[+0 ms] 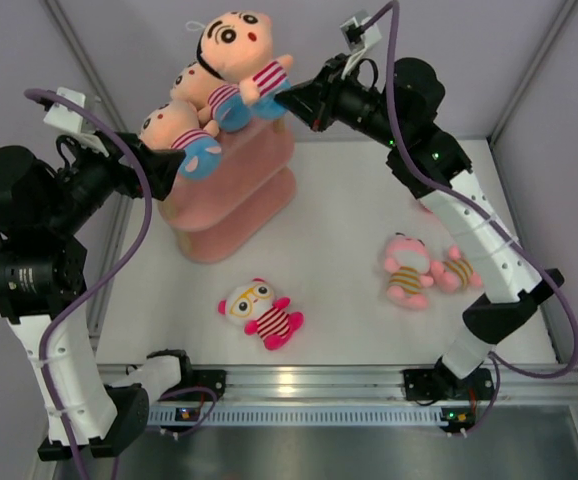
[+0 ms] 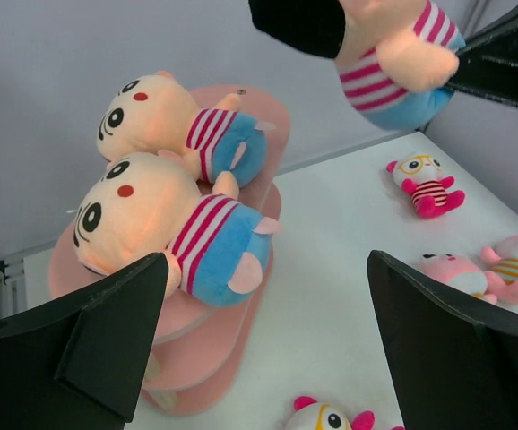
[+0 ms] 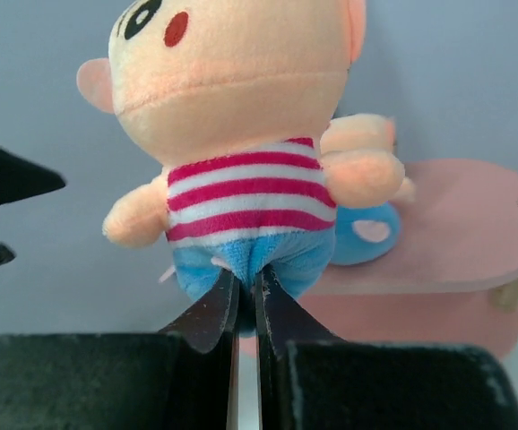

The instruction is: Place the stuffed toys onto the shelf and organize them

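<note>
R wrist cam shows right end effector (image 3: 246, 291) pinching plush toy (image 3: 241, 170) by fuzzy blue bottom, above pink oval shelf (image 3: 456, 215). L cam: left end effector (image 2: 268, 269) spread wide; two toys (image 2: 151, 210) lie on shelf top.

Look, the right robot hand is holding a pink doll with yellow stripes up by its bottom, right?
Not quite. The right gripper is shut on a peach-headed doll with a red-striped shirt and blue bottom, not a pink one with yellow stripes. It does hold it up by its bottom. The right wrist view shows this.
</note>
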### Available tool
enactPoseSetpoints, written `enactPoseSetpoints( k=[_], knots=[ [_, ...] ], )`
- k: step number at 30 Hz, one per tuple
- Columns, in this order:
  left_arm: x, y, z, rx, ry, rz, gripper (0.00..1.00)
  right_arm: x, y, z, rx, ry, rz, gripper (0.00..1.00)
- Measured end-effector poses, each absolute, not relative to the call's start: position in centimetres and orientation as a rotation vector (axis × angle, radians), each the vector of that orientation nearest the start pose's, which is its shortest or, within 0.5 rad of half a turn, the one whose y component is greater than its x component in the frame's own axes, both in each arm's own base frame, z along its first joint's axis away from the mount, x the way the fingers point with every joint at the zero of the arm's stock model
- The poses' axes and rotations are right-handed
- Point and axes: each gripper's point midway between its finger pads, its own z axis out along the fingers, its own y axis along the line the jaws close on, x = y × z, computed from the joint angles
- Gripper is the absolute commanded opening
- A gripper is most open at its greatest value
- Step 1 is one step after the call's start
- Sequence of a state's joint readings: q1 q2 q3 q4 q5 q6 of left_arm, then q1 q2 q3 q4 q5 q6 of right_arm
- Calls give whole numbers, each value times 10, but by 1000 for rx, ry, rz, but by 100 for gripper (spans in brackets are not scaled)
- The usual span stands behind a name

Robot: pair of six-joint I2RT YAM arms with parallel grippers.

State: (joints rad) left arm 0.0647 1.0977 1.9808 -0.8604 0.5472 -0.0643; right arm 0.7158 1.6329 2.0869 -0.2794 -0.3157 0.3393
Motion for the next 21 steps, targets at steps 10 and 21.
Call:
enactPoseSetpoints(
  k=[10,21],
  knots=[
    [252,-70,524,295,1579,-388,98,451,329,506,-378,1497,855,0],
    [258,-69,511,287,1615,-396,98,499,337,431,-343,1660,845,0]
  ],
)
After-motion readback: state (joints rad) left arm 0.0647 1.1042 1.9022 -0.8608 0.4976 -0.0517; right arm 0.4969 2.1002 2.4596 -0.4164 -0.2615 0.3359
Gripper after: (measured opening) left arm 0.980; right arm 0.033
